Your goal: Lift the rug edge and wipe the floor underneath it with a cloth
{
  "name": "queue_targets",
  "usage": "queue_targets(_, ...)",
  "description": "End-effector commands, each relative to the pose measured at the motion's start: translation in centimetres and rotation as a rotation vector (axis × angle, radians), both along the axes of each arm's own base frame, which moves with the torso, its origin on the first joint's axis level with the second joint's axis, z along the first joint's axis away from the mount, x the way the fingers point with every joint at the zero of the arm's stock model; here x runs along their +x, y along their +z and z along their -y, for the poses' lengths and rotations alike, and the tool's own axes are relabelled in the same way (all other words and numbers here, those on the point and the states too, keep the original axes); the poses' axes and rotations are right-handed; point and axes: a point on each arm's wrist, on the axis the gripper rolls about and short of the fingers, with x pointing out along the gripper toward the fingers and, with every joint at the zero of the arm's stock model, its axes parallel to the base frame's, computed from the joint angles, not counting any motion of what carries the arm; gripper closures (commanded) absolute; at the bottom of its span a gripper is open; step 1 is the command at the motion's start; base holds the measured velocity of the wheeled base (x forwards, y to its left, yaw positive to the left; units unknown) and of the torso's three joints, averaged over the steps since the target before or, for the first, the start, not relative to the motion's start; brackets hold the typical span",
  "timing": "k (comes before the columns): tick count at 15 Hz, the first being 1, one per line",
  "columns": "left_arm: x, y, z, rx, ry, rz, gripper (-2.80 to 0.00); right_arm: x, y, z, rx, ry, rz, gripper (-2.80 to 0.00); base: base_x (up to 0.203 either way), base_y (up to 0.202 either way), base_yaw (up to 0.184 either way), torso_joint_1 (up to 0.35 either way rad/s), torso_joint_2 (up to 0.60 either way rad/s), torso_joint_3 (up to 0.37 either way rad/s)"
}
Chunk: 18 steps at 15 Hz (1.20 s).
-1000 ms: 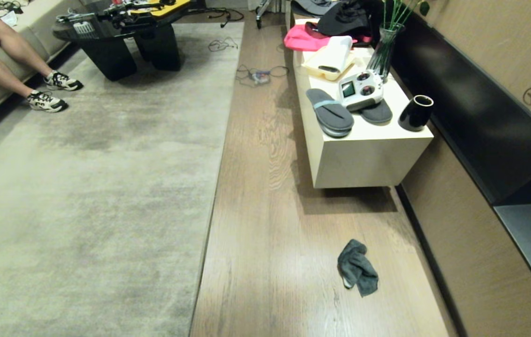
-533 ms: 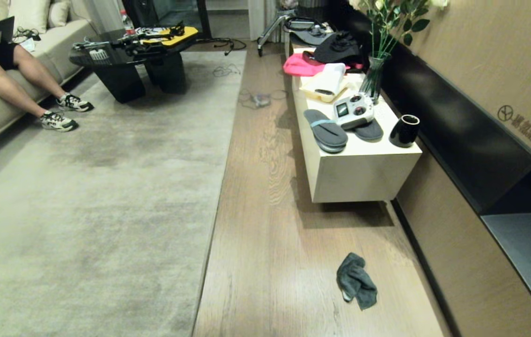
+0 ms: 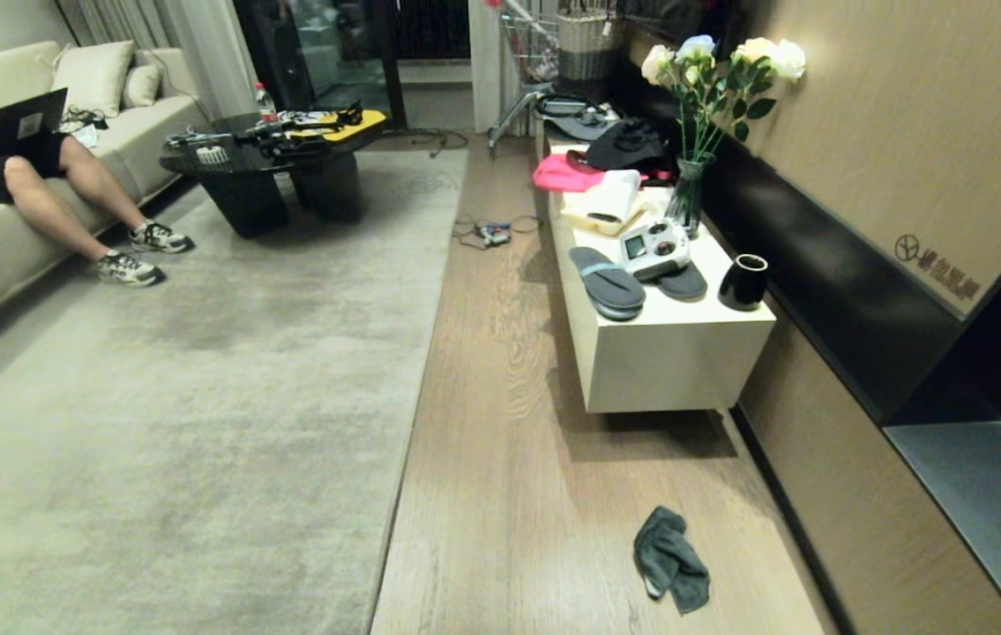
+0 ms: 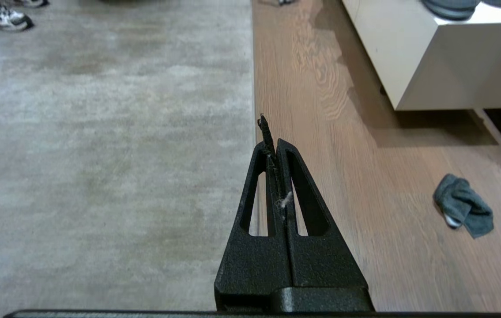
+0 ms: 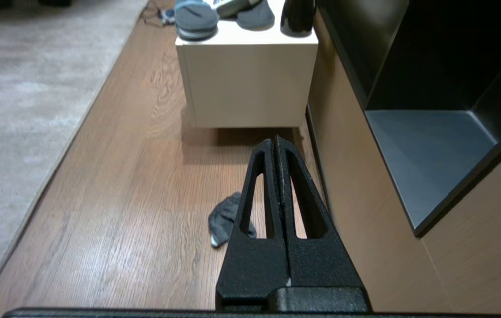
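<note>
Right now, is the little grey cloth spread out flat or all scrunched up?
Scrunched up. The cloth lies in a crumpled, folded heap on the floor, a pale bit poking out underneath.

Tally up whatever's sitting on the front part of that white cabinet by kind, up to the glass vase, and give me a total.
Flat grey slippers: 2
White handheld controller with a small screen: 1
Glossy black cup: 1
Clear glass vase of pale roses: 1
Total: 5, all standing on the white block cabinet.
</note>
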Motion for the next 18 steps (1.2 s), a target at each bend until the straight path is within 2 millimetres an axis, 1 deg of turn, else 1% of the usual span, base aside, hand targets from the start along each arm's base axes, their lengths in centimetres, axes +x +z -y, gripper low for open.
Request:
queue_targets(1,0.00,-0.01,0.00,-0.001,0.000,-0.001,0.00,0.01,0.02,0.00,0.000,0.000,0.000,0.00,0.000,0.000,0.000,0.001,0.00,0.190)
queue_targets(18,0.00,-0.01,0.00,0.002,0.001,-0.001,0.00,0.01,0.01,0.00,0.000,0.001,-0.001,0.00,0.000,0.000,0.000,0.001,0.00,0.011)
